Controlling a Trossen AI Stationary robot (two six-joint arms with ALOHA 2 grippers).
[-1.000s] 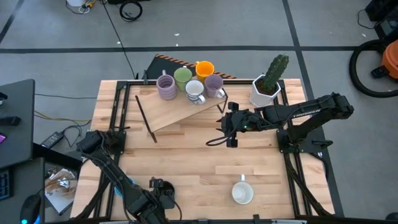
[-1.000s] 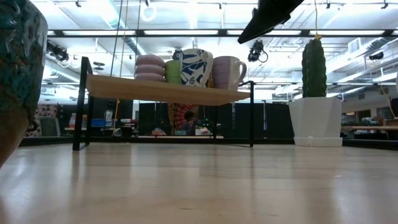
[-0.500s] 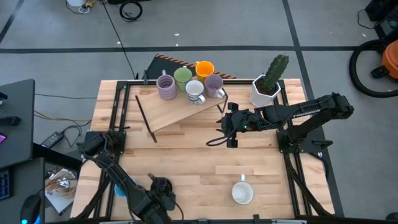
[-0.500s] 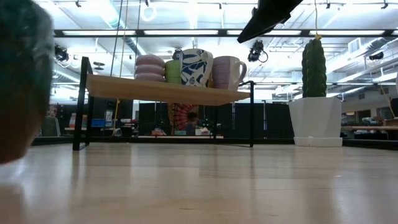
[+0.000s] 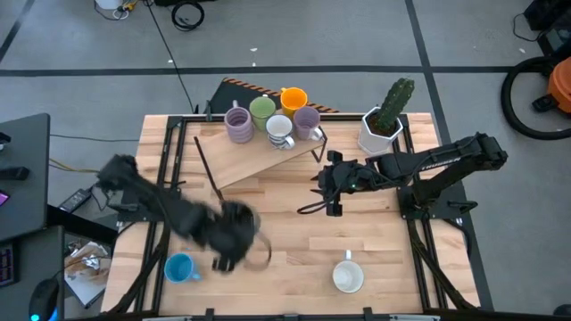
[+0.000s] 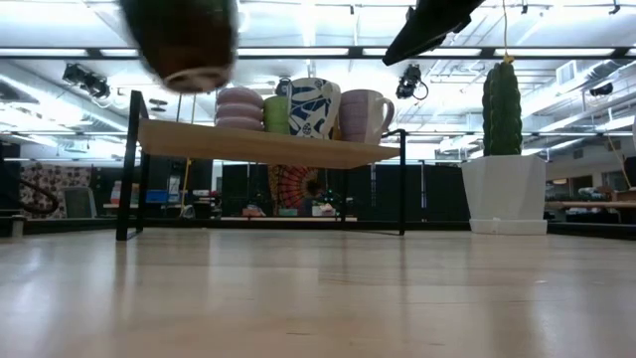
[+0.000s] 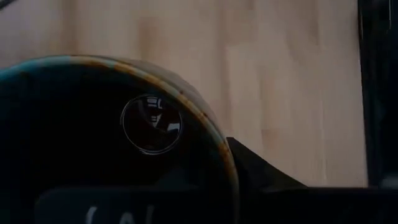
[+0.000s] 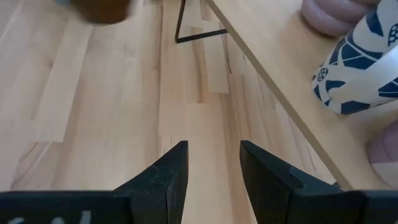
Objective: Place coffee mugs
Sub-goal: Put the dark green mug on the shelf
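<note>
Above table centre now, no longer at front edge: left claw [image 5: 234, 234] w/ dark brown mug [image 6: 181, 40] clamped.

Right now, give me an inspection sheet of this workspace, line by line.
Surface: wooden table, with a raised wooden shelf at its far side.
Job's things: five mugs on the shelf; blue mug and white mug on the table; dark brown mug lifted off it.
Clutter: cactus pot beside the shelf.
Grippers: left claw shut on the dark brown mug above the table; right claw open, empty, by the shelf edge.
Cables: black cable on the floor behind the table.
Surroundings: grey floor, a desk on the left.
</note>
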